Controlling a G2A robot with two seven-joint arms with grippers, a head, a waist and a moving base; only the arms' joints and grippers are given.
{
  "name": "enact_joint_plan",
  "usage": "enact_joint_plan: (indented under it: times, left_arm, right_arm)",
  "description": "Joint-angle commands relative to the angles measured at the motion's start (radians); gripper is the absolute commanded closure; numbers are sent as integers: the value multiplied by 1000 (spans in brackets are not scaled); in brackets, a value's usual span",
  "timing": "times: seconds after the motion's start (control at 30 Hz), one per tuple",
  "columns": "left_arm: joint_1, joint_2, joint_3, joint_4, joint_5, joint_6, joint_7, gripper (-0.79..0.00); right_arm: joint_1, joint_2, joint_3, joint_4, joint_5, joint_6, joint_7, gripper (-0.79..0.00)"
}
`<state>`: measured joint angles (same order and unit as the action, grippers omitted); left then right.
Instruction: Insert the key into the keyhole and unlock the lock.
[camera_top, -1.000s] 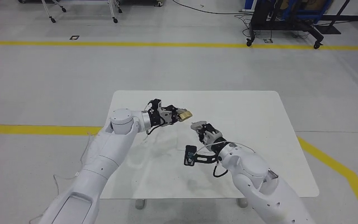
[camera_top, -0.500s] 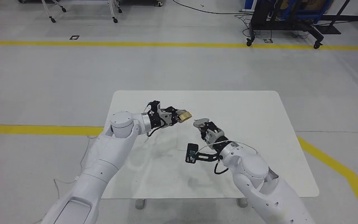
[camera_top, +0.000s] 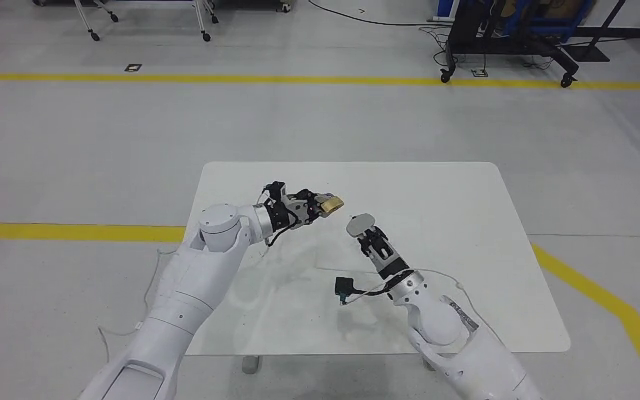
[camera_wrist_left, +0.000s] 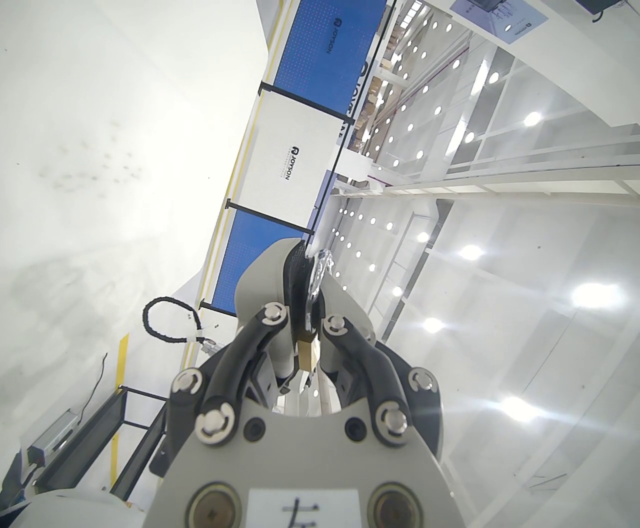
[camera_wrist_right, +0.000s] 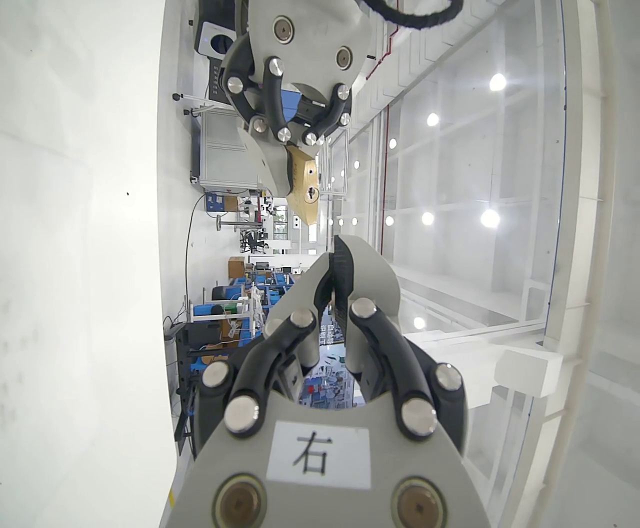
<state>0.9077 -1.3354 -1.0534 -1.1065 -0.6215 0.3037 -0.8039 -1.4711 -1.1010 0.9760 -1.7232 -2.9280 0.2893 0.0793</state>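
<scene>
Pressed together at the tips, the right pincer (camera_wrist_right: 339, 252) points straight at the small brass padlock with a bright steel shackle (camera_wrist_right: 303, 190), and from where I stand I cannot make out a key between its pads. Over the last second that arm has rolled its wrist and stretched out. Its tips have stayed nearly in place over the white rectangular table (camera_top: 450, 185) and now line up with the keyhole (camera_wrist_right: 312, 193) in the padlock's end face, near it but not touching. The left pincer (camera_top: 316, 206) has not budged. It stays clamped on the padlock, holding it clear of the table with the keyhole end turned toward the other arm. To my eye this was the aiming step, so insertion has not begun. What is left looks like a short straight push, and a slight tilt could send the key off the slot.
</scene>
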Motion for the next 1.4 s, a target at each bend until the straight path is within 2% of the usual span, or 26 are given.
enact_joint_plan:
  times: [0.0,0.07,0.2,0.3,0.4,0.53,0.7,1.17,1.37]
  left_arm:
    - [0,0,0,0,0,0,0,0]
    - [3,0,1,-2,2,-3,5,0]
    - [32,3,9,-66,64,-55,62,0]
    - [55,7,7,-107,106,-90,88,0]
    - [75,11,-7,-135,112,-117,101,0]
    - [93,18,-24,-161,128,-150,94,0]
    - [119,24,-30,-202,198,-204,134,0]
    - [153,28,-28,-252,248,-212,172,0]
    - [154,23,-33,-222,155,-138,145,0]
  right_arm:
    - [0,0,0,0,1,0,-1,0]
    - [0,0,0,0,1,0,-1,0]
    - [0,0,-1,1,-5,-3,-4,0]
    - [10,-2,-18,-1,-87,-44,-26,0]
    - [12,-8,-33,-6,-111,-29,-16,0]
    - [15,-11,-40,-1,-144,-10,18,0]
    - [58,4,-95,6,-144,-48,90,0]
    - [140,23,-248,31,-144,-81,291,0]
    - [125,28,-247,7,-137,-77,299,0]
